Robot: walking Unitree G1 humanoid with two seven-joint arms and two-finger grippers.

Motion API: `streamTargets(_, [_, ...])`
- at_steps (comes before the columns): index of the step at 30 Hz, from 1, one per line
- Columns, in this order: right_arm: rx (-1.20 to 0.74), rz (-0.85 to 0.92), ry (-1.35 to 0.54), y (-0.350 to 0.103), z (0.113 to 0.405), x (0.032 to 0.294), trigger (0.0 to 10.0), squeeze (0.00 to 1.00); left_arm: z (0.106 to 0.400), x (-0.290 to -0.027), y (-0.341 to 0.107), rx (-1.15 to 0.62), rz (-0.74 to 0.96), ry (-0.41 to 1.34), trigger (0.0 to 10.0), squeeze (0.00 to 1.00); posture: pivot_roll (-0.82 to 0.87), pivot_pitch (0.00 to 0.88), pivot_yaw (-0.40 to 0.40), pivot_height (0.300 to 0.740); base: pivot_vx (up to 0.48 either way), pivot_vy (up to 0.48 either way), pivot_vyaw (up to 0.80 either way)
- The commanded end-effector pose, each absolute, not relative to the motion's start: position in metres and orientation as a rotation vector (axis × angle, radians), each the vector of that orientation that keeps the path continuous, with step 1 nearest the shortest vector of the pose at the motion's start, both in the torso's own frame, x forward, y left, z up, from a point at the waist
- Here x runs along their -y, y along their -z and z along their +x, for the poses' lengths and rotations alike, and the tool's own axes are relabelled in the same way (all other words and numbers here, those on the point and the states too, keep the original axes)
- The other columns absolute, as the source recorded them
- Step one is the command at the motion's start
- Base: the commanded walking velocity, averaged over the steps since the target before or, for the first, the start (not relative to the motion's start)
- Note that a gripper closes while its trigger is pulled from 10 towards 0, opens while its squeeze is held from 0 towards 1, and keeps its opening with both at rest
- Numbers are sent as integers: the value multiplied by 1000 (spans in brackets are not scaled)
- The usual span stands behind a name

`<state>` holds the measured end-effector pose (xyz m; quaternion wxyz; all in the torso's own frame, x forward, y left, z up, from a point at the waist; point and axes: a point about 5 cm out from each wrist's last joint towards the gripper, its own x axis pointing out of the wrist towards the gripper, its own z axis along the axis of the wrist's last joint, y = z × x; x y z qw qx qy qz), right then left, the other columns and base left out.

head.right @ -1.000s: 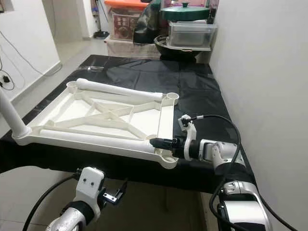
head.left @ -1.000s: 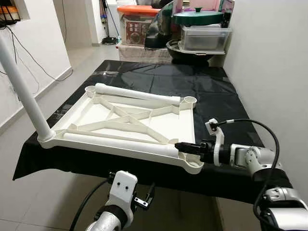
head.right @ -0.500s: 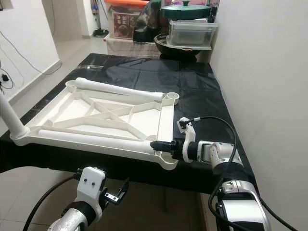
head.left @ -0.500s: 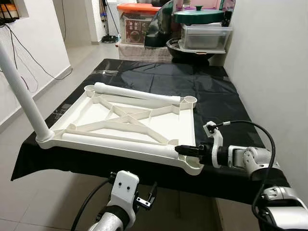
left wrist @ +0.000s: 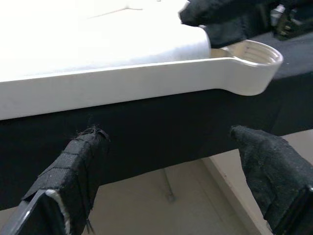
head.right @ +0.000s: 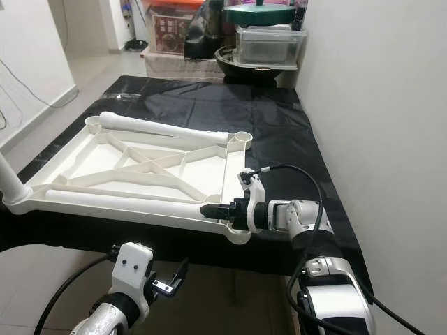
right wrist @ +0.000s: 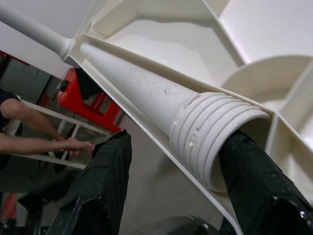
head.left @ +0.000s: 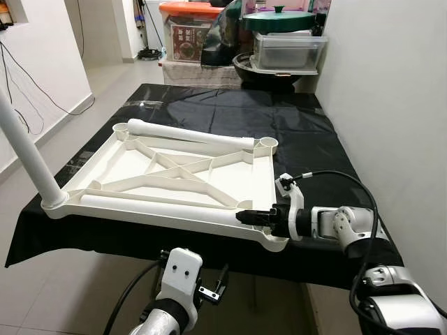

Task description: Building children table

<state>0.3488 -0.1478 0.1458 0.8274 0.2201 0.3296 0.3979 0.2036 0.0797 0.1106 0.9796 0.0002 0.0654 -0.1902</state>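
On the black-draped counter, seen from the head, the white tabletop lies underside up with one leg standing in its near-left corner socket, while the right pincer reaches in at the threaded end of a loose leg lying along the near edge. From the right wrist, its fingers are spread either side of that threaded end, not clamping it. From the left wrist, the left pincer is held wide open in front of the counter's near edge, left of the empty corner socket.
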Motion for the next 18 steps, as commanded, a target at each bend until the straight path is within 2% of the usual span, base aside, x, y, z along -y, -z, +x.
streamTargets(1, [-645, 508, -895, -160, 353, 134, 10000, 0, 202, -79, -112, -137, -8, 380, 10000, 0, 26, 66, -76, 740, 0, 0, 0])
streamTargets(4, [-626, 541, -924, -164, 354, 125, 10000, 0, 201, -78, -112, -138, -11, 380, 10000, 0, 26, 67, -79, 740, 0, 0, 0])
streamTargets(5, [-575, 619, -978, -173, 355, 112, 10000, 0, 201, -77, -112, -138, -15, 378, 10000, 0, 26, 66, -85, 740, 0, 0, 0])
streamTargets(15, [-544, 640, -1031, -181, 353, 103, 10000, 0, 201, -76, -112, -138, -18, 374, 10000, 0, 26, 60, -89, 740, 0, 0, 0])
streamTargets(16, [-534, 617, -1046, -181, 352, 102, 0, 0, 201, -76, -112, -138, -18, 373, 10000, 0, 27, 57, -92, 740, 0, 0, 0])
streamTargets(18, [-515, 606, -1063, -182, 350, 104, 0, 0, 202, -76, -111, -138, -17, 373, 10000, 0, 27, 45, -91, 740, 0, 0, 0])
